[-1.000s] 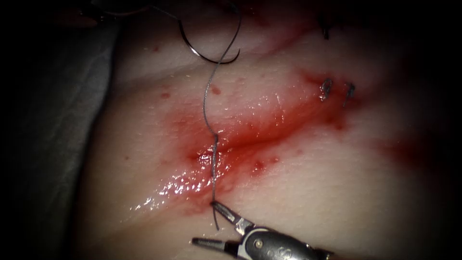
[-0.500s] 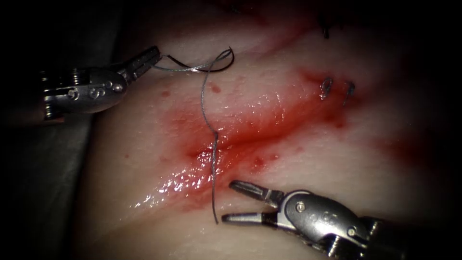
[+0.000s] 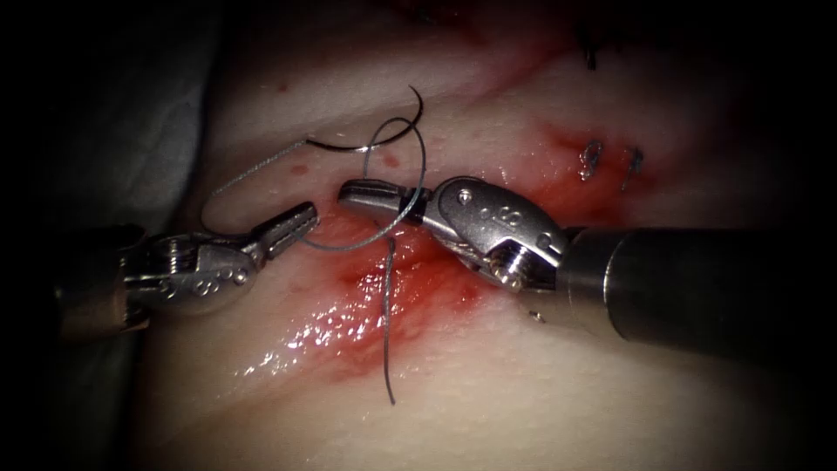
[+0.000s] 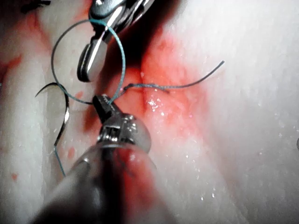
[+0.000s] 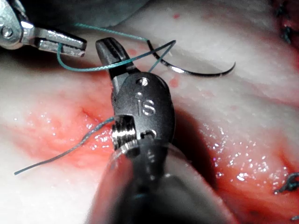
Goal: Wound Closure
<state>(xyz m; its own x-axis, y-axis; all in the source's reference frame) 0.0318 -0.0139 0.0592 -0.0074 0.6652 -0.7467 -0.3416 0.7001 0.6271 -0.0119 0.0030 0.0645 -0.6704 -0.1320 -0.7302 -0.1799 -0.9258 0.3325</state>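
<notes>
While left hand clamps thread | right hand together, looped | needle free beyond

left tool with jaws pinched on the thread, thread looped round the right tool toward 12 o'clock, needle lying free on the tissue toward 9 o'clock, loose thread tail toward 3 o'clock

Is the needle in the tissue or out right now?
Out. The needle lies free on the tissue, left of the cut, held by neither tool.
</notes>
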